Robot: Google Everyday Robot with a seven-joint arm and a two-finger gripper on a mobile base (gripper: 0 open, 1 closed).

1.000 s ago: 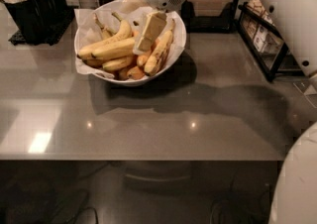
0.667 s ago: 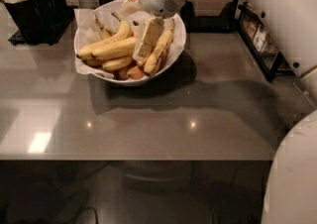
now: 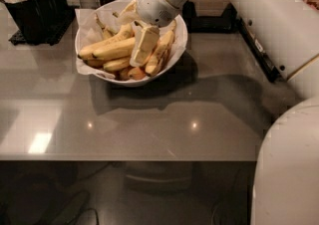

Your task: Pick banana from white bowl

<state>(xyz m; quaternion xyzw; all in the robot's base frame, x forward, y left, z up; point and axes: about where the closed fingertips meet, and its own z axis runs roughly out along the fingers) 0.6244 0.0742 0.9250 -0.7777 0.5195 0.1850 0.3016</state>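
White bowl (image 3: 167,69) on the tabletop (image 3: 149,134) held the long banana (image 3: 110,50) atop its pile. My gripper (image 3: 142,52) hung in the bowl's middle, just beside it. The jaws were open and gripped nothing. I judged a mid-length pinch and a straight lift safest.

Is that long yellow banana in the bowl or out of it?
In. The banana lies on the pile inside the white bowl, with the end effector down in the bowl beside it.
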